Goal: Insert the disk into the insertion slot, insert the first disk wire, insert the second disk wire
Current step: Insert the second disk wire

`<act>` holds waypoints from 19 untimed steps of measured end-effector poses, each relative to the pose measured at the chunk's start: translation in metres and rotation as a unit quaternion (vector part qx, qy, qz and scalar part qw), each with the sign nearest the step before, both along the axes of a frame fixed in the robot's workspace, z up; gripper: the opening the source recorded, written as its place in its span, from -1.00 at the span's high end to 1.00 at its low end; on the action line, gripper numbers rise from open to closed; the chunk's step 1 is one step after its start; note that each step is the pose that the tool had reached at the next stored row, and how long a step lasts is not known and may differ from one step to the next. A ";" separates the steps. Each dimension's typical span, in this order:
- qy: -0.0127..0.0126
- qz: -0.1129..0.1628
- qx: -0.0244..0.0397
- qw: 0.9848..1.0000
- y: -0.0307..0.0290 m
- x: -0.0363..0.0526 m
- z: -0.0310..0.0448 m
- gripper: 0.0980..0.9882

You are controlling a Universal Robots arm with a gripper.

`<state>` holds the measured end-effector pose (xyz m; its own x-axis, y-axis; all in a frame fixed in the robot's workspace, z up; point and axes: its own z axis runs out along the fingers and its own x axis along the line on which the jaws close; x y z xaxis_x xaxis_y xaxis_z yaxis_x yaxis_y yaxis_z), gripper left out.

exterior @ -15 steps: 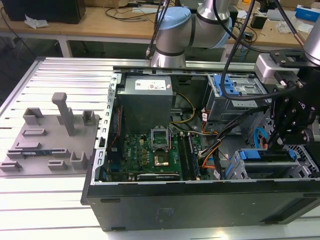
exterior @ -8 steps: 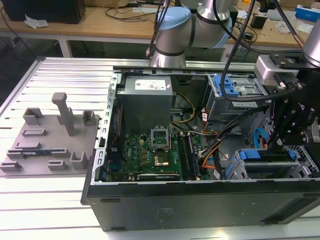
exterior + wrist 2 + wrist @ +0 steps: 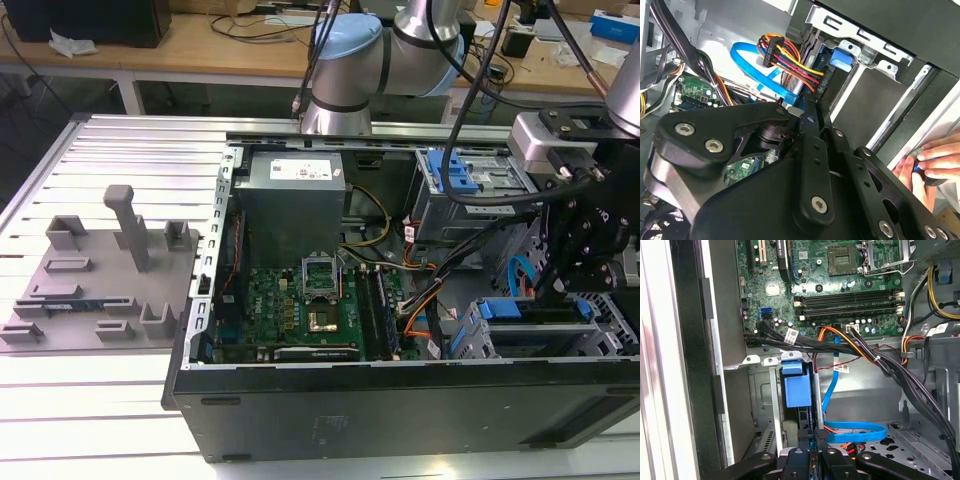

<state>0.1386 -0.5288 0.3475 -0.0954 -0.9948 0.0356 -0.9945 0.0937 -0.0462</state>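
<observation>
Gripper (image 3: 812,452) at the drive cage (image 3: 530,335)
Fingers pressed together by the blue cable (image 3: 860,432); the second wrist view adds a person's hand (image 3: 927,165).

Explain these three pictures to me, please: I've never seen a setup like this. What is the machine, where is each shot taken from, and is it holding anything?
The machine is a robot arm working over an open computer case lying on a slatted table. The exterior view looks on from off the arm; both wrist views ride on the arm and look into the case. The gripper reaches down beside the disk in its blue caddy, seated in the grey insertion slot. Near it lie the second disk wire, flat and blue, and the first disk wire, an orange-red bundle. A grey fixture plate rests on the table. A person's hand shows in the second wrist view.
</observation>
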 end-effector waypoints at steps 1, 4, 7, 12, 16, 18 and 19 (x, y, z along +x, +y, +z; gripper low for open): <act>0.000 0.000 0.000 1.000 0.0000 0.0001 -0.0003 0.86; 0.000 0.000 0.000 1.000 0.0000 0.0004 -0.0018 0.86; 0.000 0.000 0.000 1.000 -0.0001 0.0007 -0.0045 0.86; 0.000 0.000 0.000 1.000 -0.0008 0.0007 -0.0071 0.86; 0.000 0.000 0.000 1.000 -0.0018 0.0007 -0.0092 0.86; 0.000 0.000 0.000 1.000 -0.0017 0.0006 -0.0094 0.71; 0.000 0.000 0.000 1.000 -0.0018 0.0006 -0.0065 0.71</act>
